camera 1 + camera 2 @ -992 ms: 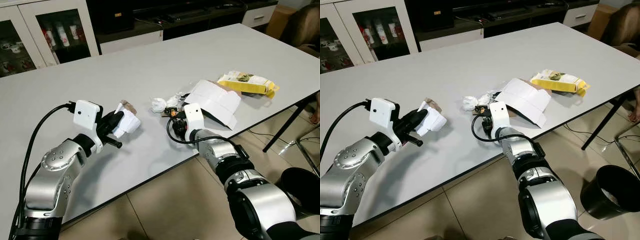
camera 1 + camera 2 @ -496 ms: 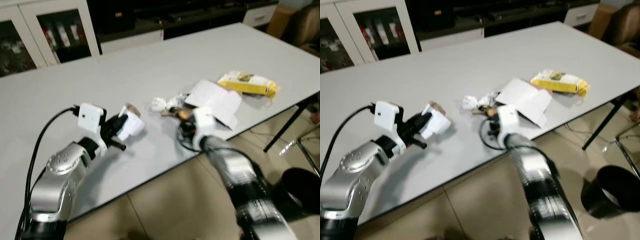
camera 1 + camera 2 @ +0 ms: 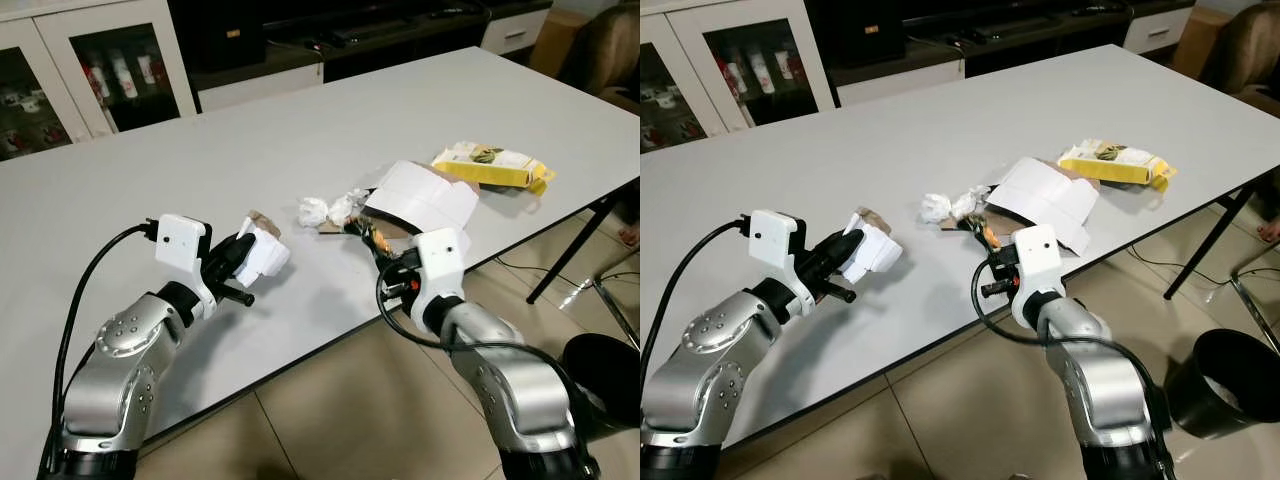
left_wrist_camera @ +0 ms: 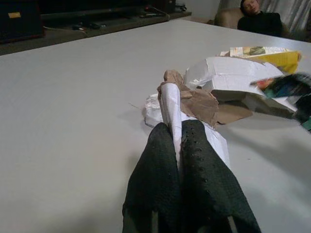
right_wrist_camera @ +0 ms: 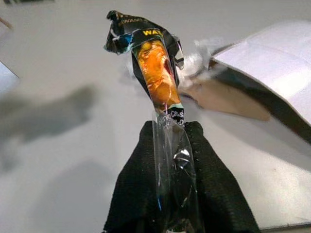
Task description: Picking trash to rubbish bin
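Note:
My left gripper [image 3: 243, 252] is shut on a crumpled wad of white and brown paper [image 3: 262, 250], held just above the grey table [image 3: 200, 170]; the left wrist view has the paper [image 4: 171, 104] pinched between both fingers. My right gripper [image 3: 388, 262] hangs at the table's front edge, shut on an orange and black snack wrapper [image 5: 154, 73] that sticks up from its fingertips. The black rubbish bin [image 3: 1225, 385] stands on the floor at the far right, past the table's corner.
On the table behind the right gripper lie a crumpled white tissue [image 3: 313, 210], a folded white paper sheet over brown card [image 3: 425, 195] and a yellow packet [image 3: 495, 167]. Glass-door cabinets [image 3: 100, 65] stand behind the table. A person [image 4: 257, 14] sits beyond its far end.
My right gripper has drawn back from the trash pile to the table's front edge, lifting the snack wrapper with it. The left gripper holds its paper wad and has shifted slightly right.

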